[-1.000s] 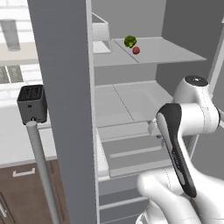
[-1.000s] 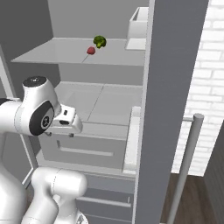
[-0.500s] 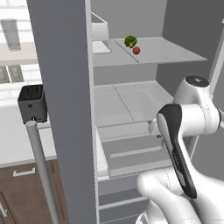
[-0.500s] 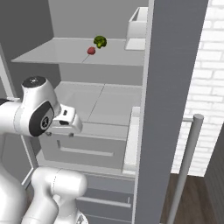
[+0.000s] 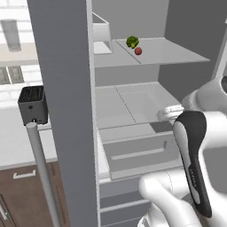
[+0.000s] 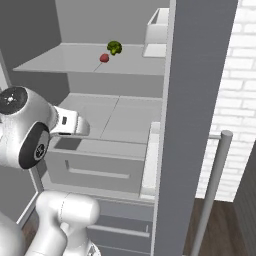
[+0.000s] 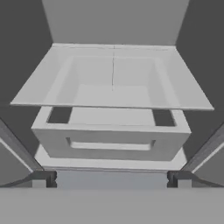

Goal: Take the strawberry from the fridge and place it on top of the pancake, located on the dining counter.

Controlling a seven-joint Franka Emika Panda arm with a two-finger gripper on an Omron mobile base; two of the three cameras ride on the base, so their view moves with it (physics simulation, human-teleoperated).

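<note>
On the fridge's point(image 5: 71, 111) smooth shelf, round strawberry point(image 5: 138, 51); tool point(image 7: 112, 183) spread, empty.

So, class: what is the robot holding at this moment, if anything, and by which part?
Nothing. The gripper faces the drawer with open jaws and nothing between them, while the strawberry sits untouched on the upper shelf.

fridge point(image 5: 66, 88) matt grey, shelves point(image 6: 90, 62) smooth pale plastic-looking; door handle point(image 6: 212, 185) satin metal; floor point(image 6: 230, 225) dark wood.
</note>
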